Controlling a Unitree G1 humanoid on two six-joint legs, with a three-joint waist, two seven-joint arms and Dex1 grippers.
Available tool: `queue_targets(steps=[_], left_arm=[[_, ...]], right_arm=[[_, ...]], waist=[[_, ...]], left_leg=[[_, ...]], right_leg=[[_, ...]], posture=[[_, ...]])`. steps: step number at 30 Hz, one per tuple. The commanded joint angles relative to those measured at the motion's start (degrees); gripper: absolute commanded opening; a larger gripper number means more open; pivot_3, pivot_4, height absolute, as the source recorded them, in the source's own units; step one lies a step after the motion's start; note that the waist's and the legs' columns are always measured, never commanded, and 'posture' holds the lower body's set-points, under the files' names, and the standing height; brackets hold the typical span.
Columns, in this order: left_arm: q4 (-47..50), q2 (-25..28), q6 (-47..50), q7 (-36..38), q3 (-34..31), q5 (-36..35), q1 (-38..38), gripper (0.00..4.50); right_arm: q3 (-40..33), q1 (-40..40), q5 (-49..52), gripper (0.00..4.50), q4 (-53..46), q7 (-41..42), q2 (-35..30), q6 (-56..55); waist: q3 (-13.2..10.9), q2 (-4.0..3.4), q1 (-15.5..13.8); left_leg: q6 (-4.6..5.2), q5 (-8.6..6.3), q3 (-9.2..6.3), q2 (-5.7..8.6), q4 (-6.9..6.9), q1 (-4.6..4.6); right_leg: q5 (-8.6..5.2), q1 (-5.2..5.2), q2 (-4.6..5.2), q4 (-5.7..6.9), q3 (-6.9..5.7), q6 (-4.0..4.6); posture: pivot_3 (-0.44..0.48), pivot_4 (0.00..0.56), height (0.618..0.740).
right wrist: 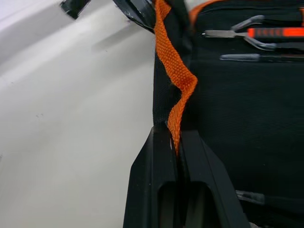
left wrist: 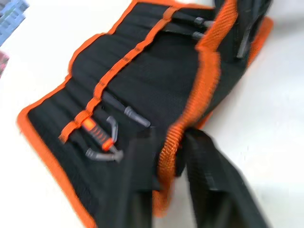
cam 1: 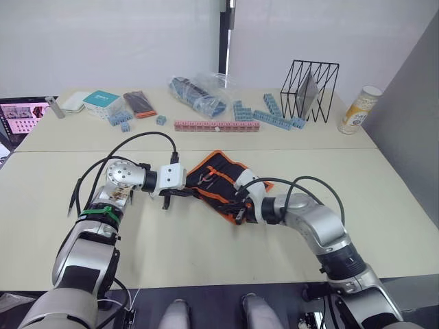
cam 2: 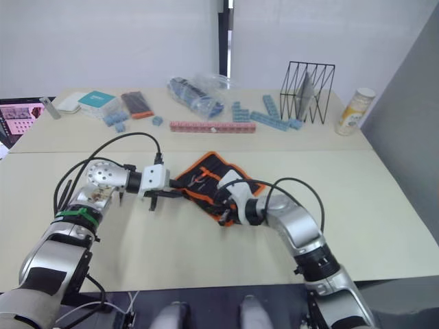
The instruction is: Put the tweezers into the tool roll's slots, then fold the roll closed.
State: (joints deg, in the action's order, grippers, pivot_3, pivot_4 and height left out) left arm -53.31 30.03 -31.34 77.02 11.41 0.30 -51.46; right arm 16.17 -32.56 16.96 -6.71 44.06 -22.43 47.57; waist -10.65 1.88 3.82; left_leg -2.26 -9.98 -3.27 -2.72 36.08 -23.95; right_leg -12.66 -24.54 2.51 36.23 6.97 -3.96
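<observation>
Here the tool roll (cam 1: 221, 179) lies open on the pale surface (cam 1: 206, 247), set at a slant between the two arms, with its orange edge binding running round it. Both claws are at that binding along the roll's near edge. The left claw (left wrist: 170, 164) is closing on the orange edge, one black finger (left wrist: 137, 180) on either side of the strip, and the fabric is lifted slightly there. The right claw (right wrist: 176, 156) is pinched shut on the same orange binding further along, the strip rising crooked from between its fingers (right wrist: 152, 185). On the roll's inner face the slots (left wrist: 95, 95) run in a row, crossed by an orange strip, and several tweezers (left wrist: 126, 111) sit tucked in them, their dark ends poking out. A tool with an orange grip (left wrist: 97, 135) also lies in the row beside them. How many tweezers are seated I cannot tell. Across the back of the surface there are blue blocks (cam 1: 271, 113), a long pink strip of blocks (cam 1: 216, 126), a clear bag of blue pieces (cam 1: 199, 94), a black wire rack (cam 1: 310, 89), a yellow can (cam 1: 359, 110), a teal box (cam 1: 103, 103) and a dark case with an orange end (cam 1: 140, 103).
</observation>
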Motion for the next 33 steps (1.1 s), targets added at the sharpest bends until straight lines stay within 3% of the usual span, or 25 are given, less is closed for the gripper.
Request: queue_targets(steps=[1,15,20,26,30,33], left_arm=[[-0.2,-0.2,-1.1,0.4,-0.7,-0.5,-1.4,0.04],[12.2,3.3,-8.0,1.4,1.8,0.7,8.9,0.04],[14.8,4.3,-12.3,0.2,4.3,3.1,12.2,0.0],[16.1,4.2,-12.4,-0.8,5.4,3.1,12.7,0.0],[15.6,4.4,-13.3,-2.0,6.0,4.0,12.1,0.0],[13.6,4.9,-16.2,-4.3,6.7,6.7,10.8,0.0]], right_arm=[[-2.0,0.1,0.9,0.0,-2.6,0.8,-1.7,-0.3],[1.7,8.1,1.1,0.0,-15.1,1.2,-4.9,-0.2],[1.8,10.5,2.4,1.61,-15.1,3.1,-6.6,0.8],[-8.5,11.6,18.2,3.68,-20.1,5.0,-4.9,11.7],[-15.5,10.3,23.5,3.68,-18.2,1.7,-1.9,13.9],[-15.6,8.7,19.7,2.74,-13.8,-4.3,1.1,10.7]], waist=[[0.0,0.0,0.1],[0.0,0.0,0.1],[0.0,0.01,-0.1],[0.0,0.01,-0.2],[0.0,0.02,-0.3],[0.0,0.02,-0.2]], left_leg=[[0.0,0.0,-0.01,0.0,0.0,0.0],[0.0,0.0,-0.02,-0.01,-0.02,0.02],[0.0,0.0,0.01,-0.01,0.02,0.08],[0.0,0.0,-0.01,-0.01,0.07,0.12],[0.0,0.0,-0.03,-0.01,0.1,0.16],[0.0,0.0,-0.02,-0.01,0.14,0.18]], right_leg=[[0.0,0.0,0.0,0.0,0.0,0.0],[0.0,0.0,-0.01,0.01,0.01,0.0],[0.0,0.07,-0.01,0.0,0.03,0.0],[0.0,0.17,-0.01,0.0,0.04,0.0],[0.0,0.22,-0.02,0.01,0.03,0.0],[0.01,0.25,-0.02,0.01,0.04,-0.01]], posture=[[0.0,0.15,0.737],[0.0,0.15,0.737],[0.0,0.15,0.737],[0.0,0.15,0.737],[0.0,0.15,0.737],[0.0,0.15,0.737]])
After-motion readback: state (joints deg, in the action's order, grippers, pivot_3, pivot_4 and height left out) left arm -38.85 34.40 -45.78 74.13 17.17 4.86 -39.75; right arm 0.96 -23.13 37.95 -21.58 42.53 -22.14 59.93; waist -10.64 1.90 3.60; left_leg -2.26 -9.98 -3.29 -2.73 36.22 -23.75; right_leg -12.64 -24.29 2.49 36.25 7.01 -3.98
